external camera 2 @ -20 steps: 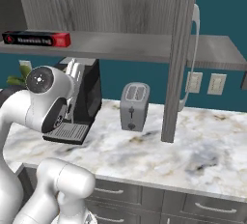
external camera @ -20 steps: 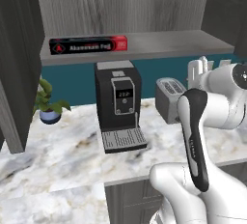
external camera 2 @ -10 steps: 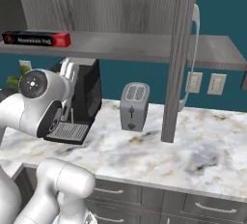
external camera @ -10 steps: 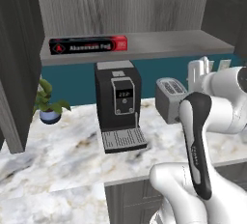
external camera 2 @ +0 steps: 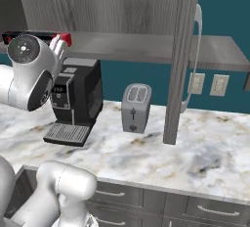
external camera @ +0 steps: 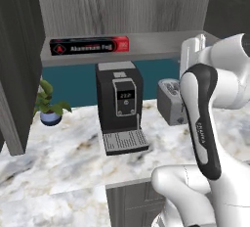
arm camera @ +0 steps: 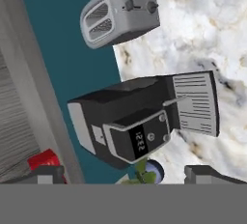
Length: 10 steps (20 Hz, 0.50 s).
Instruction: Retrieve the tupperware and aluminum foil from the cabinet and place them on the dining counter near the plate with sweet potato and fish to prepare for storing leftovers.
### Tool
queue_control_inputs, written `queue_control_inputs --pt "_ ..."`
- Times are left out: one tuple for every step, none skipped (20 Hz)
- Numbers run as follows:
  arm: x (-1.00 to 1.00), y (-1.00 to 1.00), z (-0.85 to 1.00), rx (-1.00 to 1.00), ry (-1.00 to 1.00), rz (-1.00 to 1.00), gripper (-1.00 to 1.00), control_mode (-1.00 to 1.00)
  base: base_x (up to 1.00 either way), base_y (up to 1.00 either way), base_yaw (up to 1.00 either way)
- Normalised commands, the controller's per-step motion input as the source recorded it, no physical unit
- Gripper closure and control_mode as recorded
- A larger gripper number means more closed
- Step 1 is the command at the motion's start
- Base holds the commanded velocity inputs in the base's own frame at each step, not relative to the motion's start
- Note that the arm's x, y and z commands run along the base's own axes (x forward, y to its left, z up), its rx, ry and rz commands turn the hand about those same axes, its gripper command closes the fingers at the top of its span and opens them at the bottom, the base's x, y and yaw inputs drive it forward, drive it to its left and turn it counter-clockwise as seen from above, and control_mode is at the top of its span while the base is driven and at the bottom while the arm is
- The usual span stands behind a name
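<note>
While my arm stands raised in front of the wall cabinet [external camera: 122,6], I see its gripper [arm camera: 126,174] in the hand view with both dark fingertips [arm camera: 46,174] set wide apart and nothing between them, so it is open and empty.

Going left to right in the left base view: a small potted plant [external camera: 48,107] sits on the marble worktop [external camera: 58,147], well left of my hand. Next, the aluminum foil [external camera: 90,46] lies flat on the cabinet's grey shelf board [external camera: 146,45], its red end toward my hand; in the hand view that red end [arm camera: 44,160] shows just beside one fingertip, not touching it. Below the shelf stands the black coffee machine [external camera: 121,106], ahead of the gripper. The grey toaster [external camera: 171,101] stands beside it, partly hidden behind my arm.
</note>
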Motion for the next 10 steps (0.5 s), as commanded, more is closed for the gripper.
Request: queue_control_inputs --pt "0.04 0.31 0.26 0.15 0.18 0.0 -1.0 -1.0 0.0 0.0 0.0" --pt "0.0 0.19 0.14 0.17 0.11 0.0 -1.0 -1.0 0.0 0.0 0.0" --pt "0.0 0.09 0.0 0.2 0.0 0.0 -1.0 -1.0 0.0 0.0 0.0" --pt "0.02 0.05 0.0 0.2 0.0 0.0 -1.0 -1.0 0.0 0.0 0.0" --pt "0.11 0.0 0.0 0.22 -0.01 -0.02 -1.0 -1.0 0.0 0.0 0.0" --pt "0.17 0.0 0.0 0.22 -0.06 -0.05 -1.0 -1.0 0.0 0.0 0.0" --pt "0.21 0.0 0.0 0.21 -0.09 -0.06 -1.0 -1.0 0.0 0.0 0.0" --pt "0.3 -0.03 0.0 0.23 -0.07 -0.07 -1.0 -1.0 0.0 0.0 0.0" --pt "0.33 0.0 0.0 0.21 -0.07 -0.09 -1.0 -1.0 0.0 0.0 0.0" --pt "0.29 -0.09 0.0 0.26 -0.1 -0.16 -1.0 -1.0 0.0 0.0 0.0"
